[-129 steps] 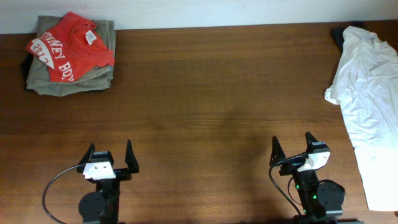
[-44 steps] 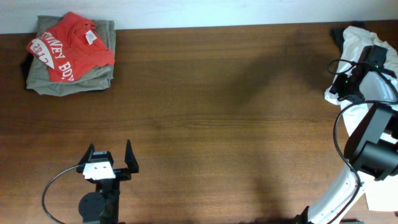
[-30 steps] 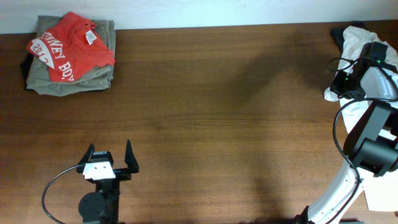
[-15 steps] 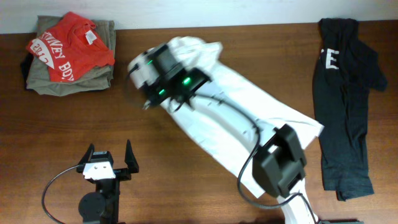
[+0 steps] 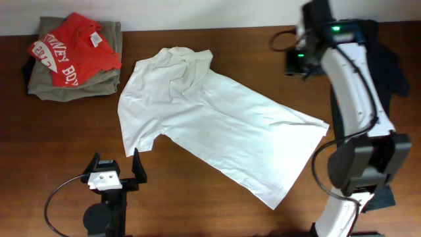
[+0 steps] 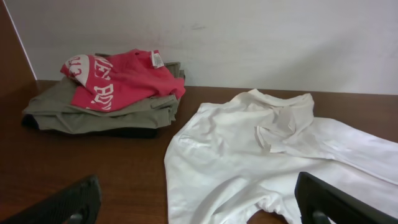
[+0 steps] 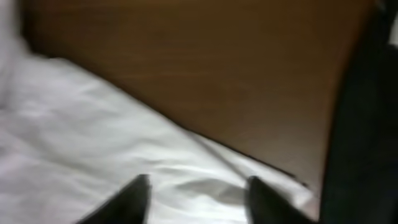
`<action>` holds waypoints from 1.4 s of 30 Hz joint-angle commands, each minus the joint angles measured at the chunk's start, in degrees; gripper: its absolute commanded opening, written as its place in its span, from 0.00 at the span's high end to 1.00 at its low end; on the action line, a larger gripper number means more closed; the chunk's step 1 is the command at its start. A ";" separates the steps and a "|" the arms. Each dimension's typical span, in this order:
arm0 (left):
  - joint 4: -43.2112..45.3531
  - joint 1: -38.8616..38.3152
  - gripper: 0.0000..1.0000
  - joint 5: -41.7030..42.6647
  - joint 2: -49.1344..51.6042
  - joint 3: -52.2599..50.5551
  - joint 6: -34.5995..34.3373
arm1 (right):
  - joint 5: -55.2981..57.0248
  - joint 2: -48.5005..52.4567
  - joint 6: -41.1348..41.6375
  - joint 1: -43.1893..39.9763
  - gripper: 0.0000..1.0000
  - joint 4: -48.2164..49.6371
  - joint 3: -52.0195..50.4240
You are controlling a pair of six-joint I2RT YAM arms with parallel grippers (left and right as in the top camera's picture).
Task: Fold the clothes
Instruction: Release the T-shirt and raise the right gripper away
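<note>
The white T-shirt (image 5: pixel 217 125) lies spread on the middle of the table (image 5: pixel 217 39). It runs on a slant, with its neck end toward the far left and its hem toward the near right. The body lies fairly flat. The neck end is bunched and folded over on itself, and the left sleeve hangs down toward the near edge.

The left gripper (image 5: pixel 116 159) rests just beside that sleeve with its fingers spread wide and nothing between them. The right gripper (image 7: pixel 197 185) hangs above the far right part of the shirt. Its wrist view is blurred, but the fingers show apart, with only cloth and wood below them.

A black T-shirt (image 5: pixel 389 66) lies at the far right, partly under the right arm. At the far left, a red T-shirt (image 5: pixel 75 46) sits on folded olive cloth (image 5: pixel 72 89).

The step in hand looks like laying the shirt out, and no fold has been made yet. The next move likely calls for flattening the rumpled neck end and pulling out the sleeves. After that, each gripper would pinch an edge low against the table and carry one side over the middle.
</note>
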 commanded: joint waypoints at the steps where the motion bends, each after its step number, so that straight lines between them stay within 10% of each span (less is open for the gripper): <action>1: -0.07 -0.17 0.01 0.02 -0.26 -0.33 0.26 | 0.83 2.67 0.94 -8.07 0.87 0.85 -6.27; 13: -0.09 -0.17 0.01 0.02 -0.26 -0.33 0.28 | 3.58 3.08 8.63 -20.92 0.84 23.45 -36.06; 24: -0.09 -0.17 0.01 0.02 -0.26 -0.33 0.28 | 12.17 3.06 16.92 -35.76 0.84 22.08 -35.17; 30: -0.09 -0.17 0.01 0.02 -0.26 -0.33 0.28 | 4.94 0.52 23.06 -40.13 0.94 5.38 -15.34; 31: -0.09 -0.17 0.01 0.02 -0.26 -0.33 0.28 | -3.72 -0.33 18.16 -38.38 0.84 2.73 -10.86; 34: -0.09 -0.17 0.01 0.02 -0.26 -0.35 0.28 | -22.23 -0.87 6.03 -31.56 0.08 2.82 -8.22; 42: -0.09 -0.17 0.01 0.02 -0.26 -0.33 0.28 | -12.68 -0.81 6.05 -6.01 0.01 2.60 -9.33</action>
